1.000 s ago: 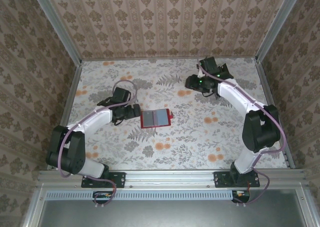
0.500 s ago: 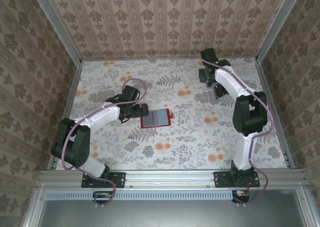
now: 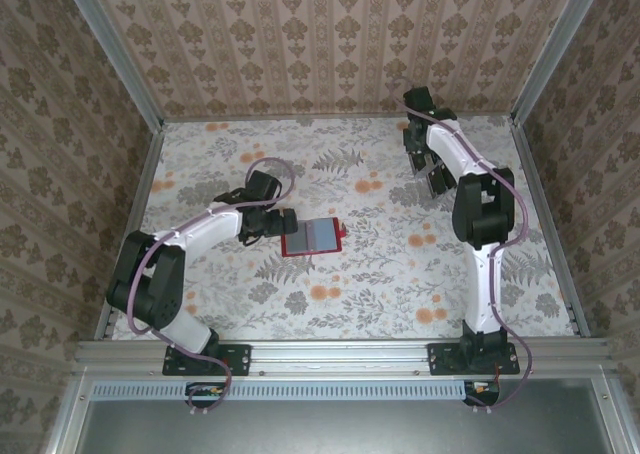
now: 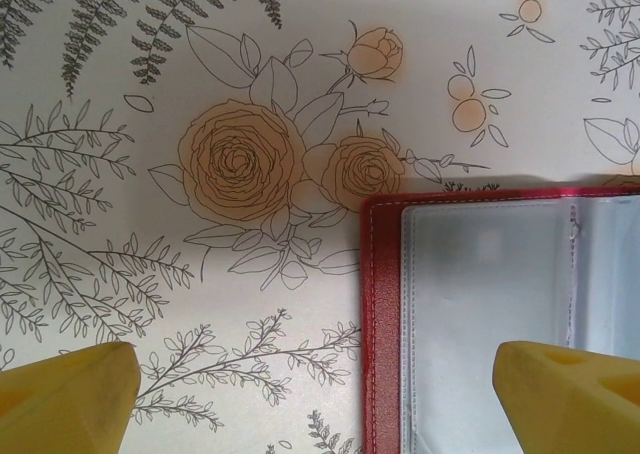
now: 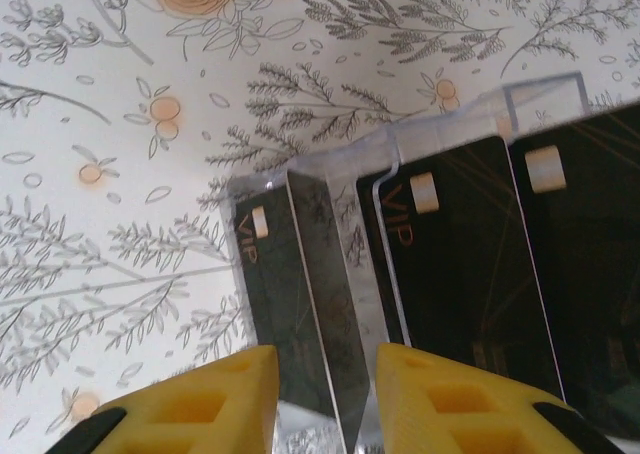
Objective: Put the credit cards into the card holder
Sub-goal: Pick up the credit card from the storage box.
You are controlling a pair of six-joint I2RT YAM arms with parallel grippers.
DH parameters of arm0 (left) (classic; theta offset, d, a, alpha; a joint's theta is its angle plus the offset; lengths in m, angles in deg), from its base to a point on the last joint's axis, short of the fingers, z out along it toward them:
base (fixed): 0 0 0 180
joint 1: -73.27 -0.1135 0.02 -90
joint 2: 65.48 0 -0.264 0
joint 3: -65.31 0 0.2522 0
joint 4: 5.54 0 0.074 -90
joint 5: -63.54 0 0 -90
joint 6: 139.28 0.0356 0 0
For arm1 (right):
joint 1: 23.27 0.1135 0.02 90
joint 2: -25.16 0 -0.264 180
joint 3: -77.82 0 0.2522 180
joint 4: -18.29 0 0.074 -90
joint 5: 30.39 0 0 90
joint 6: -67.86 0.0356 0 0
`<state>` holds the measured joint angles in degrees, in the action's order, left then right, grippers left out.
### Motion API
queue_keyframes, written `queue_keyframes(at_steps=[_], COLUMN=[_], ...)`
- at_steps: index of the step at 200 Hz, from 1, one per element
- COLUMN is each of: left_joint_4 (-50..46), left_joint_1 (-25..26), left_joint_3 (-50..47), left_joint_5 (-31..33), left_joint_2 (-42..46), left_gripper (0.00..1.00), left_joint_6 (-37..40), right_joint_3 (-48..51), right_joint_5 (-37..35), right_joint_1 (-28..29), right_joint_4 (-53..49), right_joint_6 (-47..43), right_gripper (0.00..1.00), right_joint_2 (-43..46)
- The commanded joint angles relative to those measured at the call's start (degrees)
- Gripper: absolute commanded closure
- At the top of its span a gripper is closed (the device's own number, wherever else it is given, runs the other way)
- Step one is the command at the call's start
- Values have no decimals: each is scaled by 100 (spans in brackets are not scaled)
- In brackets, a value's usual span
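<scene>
The right gripper [image 5: 325, 394] is at the far right of the table [image 3: 380, 274], where the cards [image 5: 450, 264] stand on edge in a clear rack [image 5: 540, 94], their long axis running straight away from the jaws. The jaws stand narrow on either side of one card, but I cannot tell whether they pinch it. The wallet [image 3: 312, 236] lies open mid-table, well apart to the left, with the left gripper [image 4: 320, 399] over its left border, jaws wide; the cards' near ends are cut off and their count is unclear.
</scene>
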<state>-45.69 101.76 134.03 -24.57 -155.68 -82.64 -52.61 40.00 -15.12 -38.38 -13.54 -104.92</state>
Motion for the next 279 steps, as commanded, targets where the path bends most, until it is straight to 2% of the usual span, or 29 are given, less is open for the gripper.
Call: queue_keyframes(at_steps=[1,55,279], left_joint_4=[-138,-95,-33], left_joint_1=[17,16,7], left_joint_3=[191,241,305], left_joint_5=[74,34,11], left_joint_2=[-118,-250,-411], left_gripper=[0,0,0], left_joint_6=[85,78,102], right_joint_3=[-469,-985,-1229], right_joint_5=[-174,-205,-114], right_joint_1=[-27,-41,-172], right_joint_4=[-369,-590,-756], right_joint_6=[-179,-313,-385], right_gripper=[68,72,91], right_joint_2=[-311,-725,-852])
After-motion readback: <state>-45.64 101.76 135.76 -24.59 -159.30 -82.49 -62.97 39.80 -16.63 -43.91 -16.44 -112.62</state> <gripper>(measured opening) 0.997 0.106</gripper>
